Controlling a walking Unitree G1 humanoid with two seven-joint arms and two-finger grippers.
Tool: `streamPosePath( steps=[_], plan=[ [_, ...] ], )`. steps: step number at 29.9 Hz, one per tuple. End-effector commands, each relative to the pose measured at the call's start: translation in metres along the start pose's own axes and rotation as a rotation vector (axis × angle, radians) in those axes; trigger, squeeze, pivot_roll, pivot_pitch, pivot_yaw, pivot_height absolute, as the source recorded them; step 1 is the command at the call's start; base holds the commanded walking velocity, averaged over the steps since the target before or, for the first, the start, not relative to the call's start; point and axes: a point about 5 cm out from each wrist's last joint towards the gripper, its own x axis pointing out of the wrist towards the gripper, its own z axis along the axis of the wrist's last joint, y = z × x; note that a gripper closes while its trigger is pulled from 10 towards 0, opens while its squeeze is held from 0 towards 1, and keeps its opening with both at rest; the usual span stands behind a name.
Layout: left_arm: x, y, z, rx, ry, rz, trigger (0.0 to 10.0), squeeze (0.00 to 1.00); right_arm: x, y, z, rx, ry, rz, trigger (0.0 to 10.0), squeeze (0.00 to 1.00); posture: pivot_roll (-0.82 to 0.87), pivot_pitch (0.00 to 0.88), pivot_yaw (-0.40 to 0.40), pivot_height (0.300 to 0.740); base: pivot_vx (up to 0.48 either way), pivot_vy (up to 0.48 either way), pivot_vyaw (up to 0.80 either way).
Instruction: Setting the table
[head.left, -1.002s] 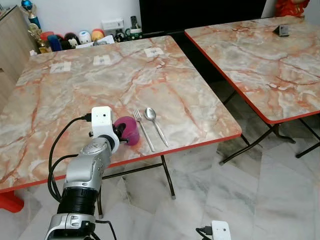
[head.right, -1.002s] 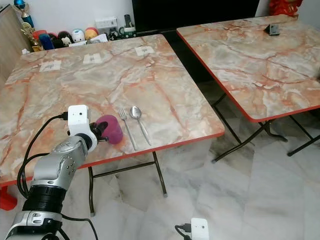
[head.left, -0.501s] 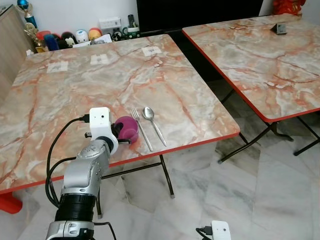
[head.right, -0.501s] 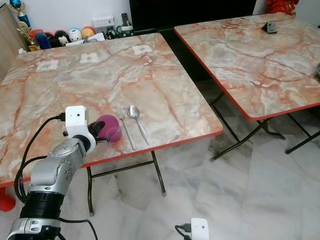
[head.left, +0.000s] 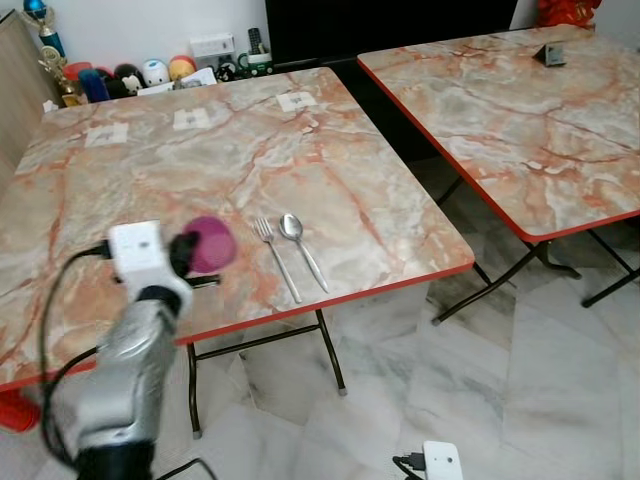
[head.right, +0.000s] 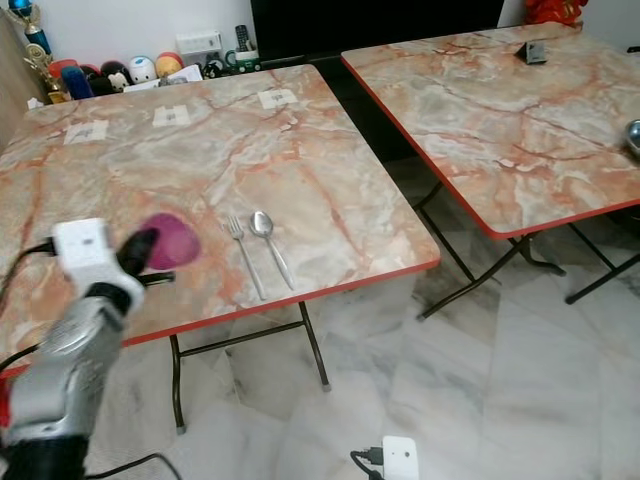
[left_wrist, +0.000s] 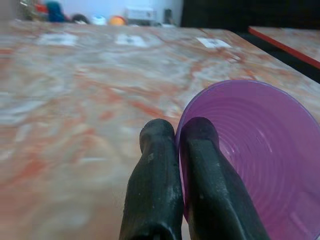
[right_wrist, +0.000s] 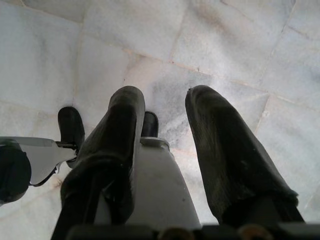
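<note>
1. Over the near edge of the marble-patterned folding table with the red rim (head.left: 380, 215), the left gripper (left_wrist: 175, 150) holds a translucent purple plastic cup (head.left: 208, 244). Its fingers are pinched on the cup's rim, one inside and one outside, and the cup is tipped sideways off the tabletop.
2. Risk: the grip is a thin rim pinch on smooth, ribbed plastic. The cup could rotate or slip out, likely if the arm swings fast, as the blur suggests.
3. Risk: the cup is light and probably flexes. A harder squeeze may deform the wall and pop it loose.
4. Risk: a tilted cup set down on the glossy table may tip or roll, and the table edge is near, so it could fall to the floor.
5. Risk: a slim silver metal fork (head.left: 276, 256) and a silver metal spoon with an oval bowl (head.left: 302, 247) lie parallel just beside the cup. A low sweep could knock them out of line.
6. The right gripper (right_wrist: 165, 150) hangs idle over the pale polished marble floor tiles (head.left: 520, 380), with its black fingers apart and nothing between them.
7. Shapes: the cup is a round tapered tumbler with concentric ridges inside. The gripper fingers are matte, rounded, rubbery-looking black. The tabletop is hard, flat and reflective.
</note>
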Motion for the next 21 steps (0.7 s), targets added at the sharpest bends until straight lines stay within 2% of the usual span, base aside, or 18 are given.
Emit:
streamPosePath(
  steps=[1,3,4,5,6,7,8,13,14,19,21],
  plan=[
    [-0.002,0.001,0.006,0.002,-0.035,-0.012,0.0,0.0,-0.001,0.002,-0.007,-0.007,0.028,0.009,10.0,0.0,0.11,0.137,0.018,0.74,0.0,0.0,0.0],
    [-0.012,0.008,0.003,0.043,-0.055,-0.005,0.0,0.0,-0.001,0.001,-0.008,-0.011,0.028,0.009,10.0,0.0,0.11,0.129,0.021,0.74,0.0,0.0,0.0],
    [-0.019,0.013,-0.001,0.1,-0.073,-0.005,0.0,0.0,-0.001,0.001,-0.008,-0.012,0.029,0.01,10.0,0.0,0.11,0.129,0.021,0.74,0.0,0.0,0.0],
    [-0.022,0.015,-0.004,0.105,-0.068,-0.007,0.0,0.0,-0.001,0.001,-0.008,-0.013,0.029,0.01,10.0,0.0,0.11,0.124,0.022,0.74,0.0,0.0,0.0],
    [-0.029,0.02,-0.011,0.096,-0.057,-0.002,1.9,0.0,-0.001,0.001,-0.008,-0.013,0.028,0.01,10.0,0.0,0.11,0.123,0.022,0.74,0.0,0.0,0.0],
    [-0.035,0.023,-0.014,0.114,-0.057,0.0,8.7,0.0,-0.001,0.001,-0.008,-0.013,0.028,0.009,10.0,0.0,0.11,0.122,0.021,0.74,0.0,0.0,0.0],
    [-0.038,0.024,-0.015,0.124,-0.063,-0.004,10.0,0.0,-0.001,0.001,-0.008,-0.014,0.028,0.009,10.0,0.0,0.11,0.12,0.019,0.74,0.0,0.0,0.0],
    [-0.046,0.022,-0.013,0.178,-0.085,-0.052,10.0,0.0,-0.001,0.0,-0.008,-0.014,0.027,0.008,10.0,0.0,0.11,0.117,0.015,0.74,0.0,0.0,0.0],
    [-0.048,0.018,-0.012,0.223,-0.096,-0.098,10.0,0.0,-0.001,-0.001,-0.008,-0.015,0.028,0.006,10.0,0.0,0.11,0.114,0.013,0.74,0.0,0.0,0.0],
    [-0.053,0.013,-0.017,0.327,-0.099,-0.179,10.0,0.0,-0.001,-0.001,-0.008,-0.013,0.026,0.006,10.0,0.0,0.11,0.108,0.014,0.74,0.0,0.0,0.0],
    [-0.053,0.013,-0.018,0.323,-0.097,-0.182,10.0,0.0,-0.001,-0.001,-0.008,-0.012,0.025,0.006,10.0,0.0,0.11,0.107,0.015,0.74,0.0,0.0,0.0]
  ],
)
